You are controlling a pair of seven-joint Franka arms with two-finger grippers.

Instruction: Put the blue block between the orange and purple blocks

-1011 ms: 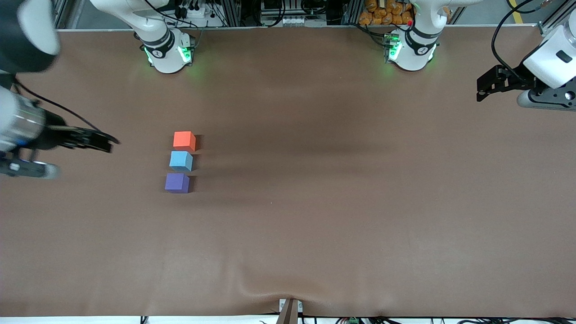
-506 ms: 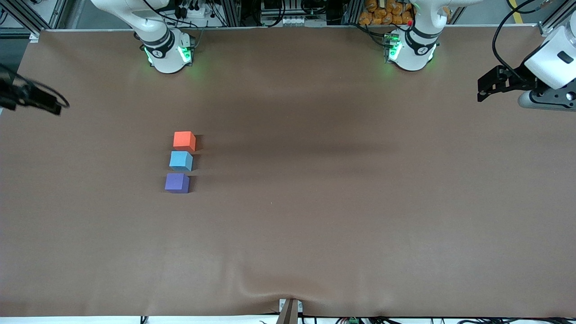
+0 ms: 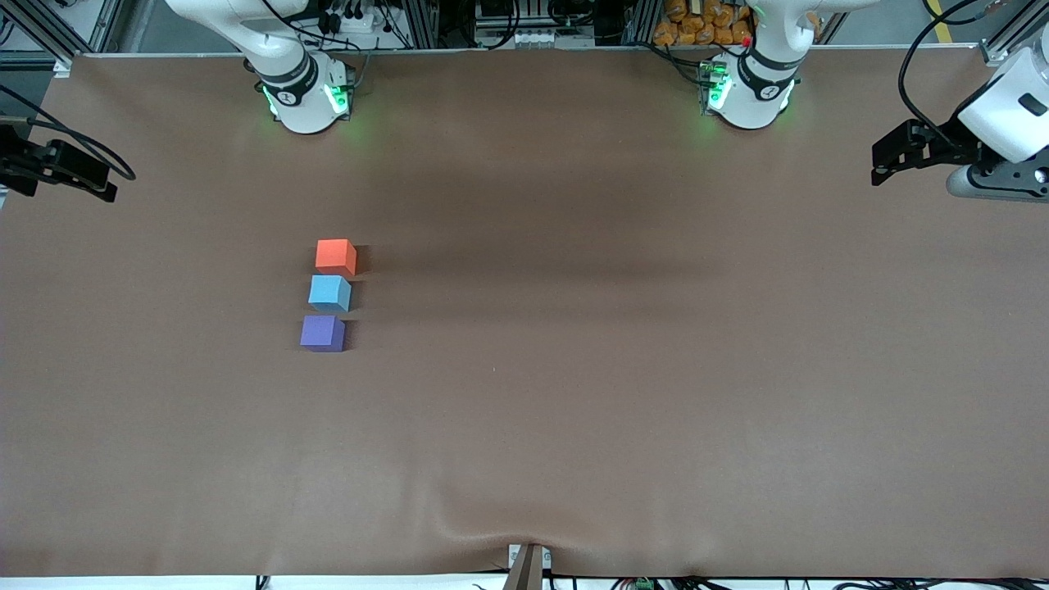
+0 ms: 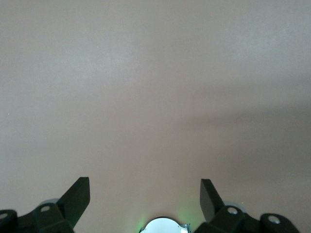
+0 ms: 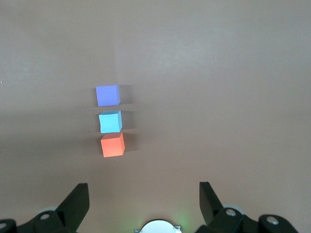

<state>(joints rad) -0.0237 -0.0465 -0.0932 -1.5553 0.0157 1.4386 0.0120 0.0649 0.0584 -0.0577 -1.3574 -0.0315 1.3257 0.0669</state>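
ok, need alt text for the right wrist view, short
Three small cubes sit in a tight row on the brown table, none held: the purple block, the blue block in the middle, and the orange block. The right gripper is open and empty, hanging well apart from the row.

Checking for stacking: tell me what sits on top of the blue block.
Nothing: the blue block has a bare top face and sits between the orange block and purple block. Its underside is hidden.

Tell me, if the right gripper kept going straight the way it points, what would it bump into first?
Probably just the bare brown table. The open right gripper points down at the cloth, and the orange block sits a little off its centre line. Depth is hard to judge, so it might graze that block.
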